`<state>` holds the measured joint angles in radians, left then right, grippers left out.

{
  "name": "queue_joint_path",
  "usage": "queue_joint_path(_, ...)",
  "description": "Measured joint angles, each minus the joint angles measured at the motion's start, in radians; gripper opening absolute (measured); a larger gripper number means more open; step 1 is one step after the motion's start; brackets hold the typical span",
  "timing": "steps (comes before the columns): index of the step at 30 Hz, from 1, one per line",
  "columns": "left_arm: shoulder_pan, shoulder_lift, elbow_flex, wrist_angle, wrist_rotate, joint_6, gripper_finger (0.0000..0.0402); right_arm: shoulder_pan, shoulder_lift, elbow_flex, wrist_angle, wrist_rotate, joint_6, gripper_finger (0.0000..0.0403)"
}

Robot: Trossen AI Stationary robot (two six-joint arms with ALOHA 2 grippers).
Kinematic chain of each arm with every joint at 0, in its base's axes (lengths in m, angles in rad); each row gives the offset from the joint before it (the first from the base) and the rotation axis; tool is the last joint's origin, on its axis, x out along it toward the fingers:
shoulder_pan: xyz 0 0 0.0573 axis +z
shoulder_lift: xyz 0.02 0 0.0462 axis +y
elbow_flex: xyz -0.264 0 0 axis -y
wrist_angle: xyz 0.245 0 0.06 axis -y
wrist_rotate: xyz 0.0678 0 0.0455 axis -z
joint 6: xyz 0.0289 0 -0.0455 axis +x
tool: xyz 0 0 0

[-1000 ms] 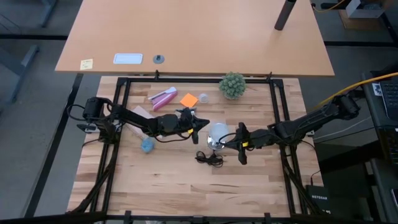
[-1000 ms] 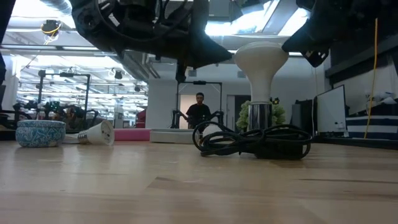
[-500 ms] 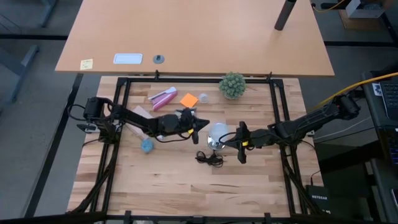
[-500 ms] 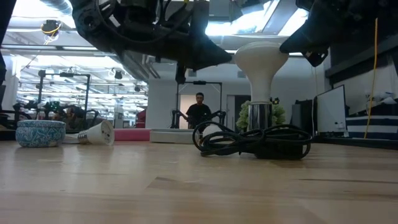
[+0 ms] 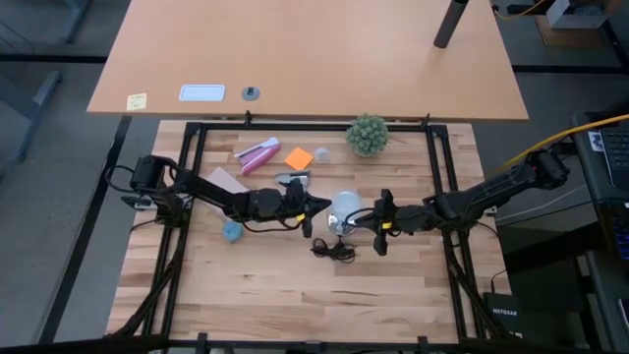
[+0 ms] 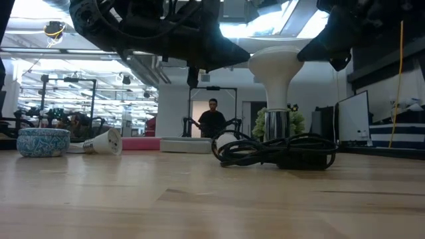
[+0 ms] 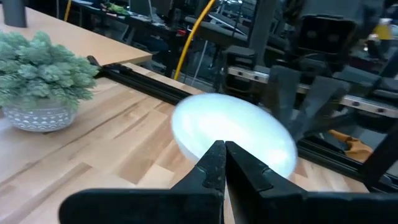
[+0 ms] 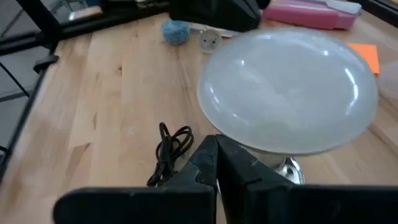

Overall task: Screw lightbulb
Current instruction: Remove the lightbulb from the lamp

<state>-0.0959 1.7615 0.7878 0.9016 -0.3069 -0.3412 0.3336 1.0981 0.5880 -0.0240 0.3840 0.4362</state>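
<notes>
Standing upright near the middle of the table (image 5: 275, 295), the lightbulb (image 5: 345, 207) is seen with its white dome up and its silver base down in a shiny metal socket (image 6: 277, 124). A black cord (image 5: 332, 250) lies coiled on the wood just at 7 o'clock of the bulb.

The left hand (image 5: 308, 209) is held just at 9 o'clock of the bulb, above the table, and its two fingers are pressed together with nothing between them, as the left wrist view shows; the tips point at the dome and are apart from it.

The right hand (image 5: 380, 225) is placed at 3 o'clock of the bulb, also near it. In the right wrist view its fingers are closed on each other and empty, with the dome just ahead.

A green plant ball (image 5: 367, 134) in a pot is found at 12 o'clock of the bulb, by the far edge. A pink object (image 5: 257, 154) and an orange note (image 5: 299, 157) lie at 10 o'clock, and a small blue bowl (image 5: 232, 230) lies at 9 o'clock, beyond the left arm. A person (image 6: 212, 119) is seen far in the room in the low view.
</notes>
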Motion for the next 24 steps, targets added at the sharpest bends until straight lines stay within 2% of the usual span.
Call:
queue_joint_path(5, -0.019, 0.0, 0.0, -0.002, 0.005, -0.021, 0.0001, 0.0, 0.0, 0.0, -0.036, 0.026, 0.002, 0.0005)
queue_joint_path(16, -0.044, 0.002, 0.0, -0.011, 0.015, -0.046, 0.0001, -0.008, 0.0, -0.001, -0.049, 0.252, -0.013, 0.0005)
queue_joint_path(24, -0.044, 0.002, 0.0, 0.009, 0.011, -0.03, 0.0001, -0.07, 0.0, -0.001, -0.045, 0.241, -0.052, 0.0005)
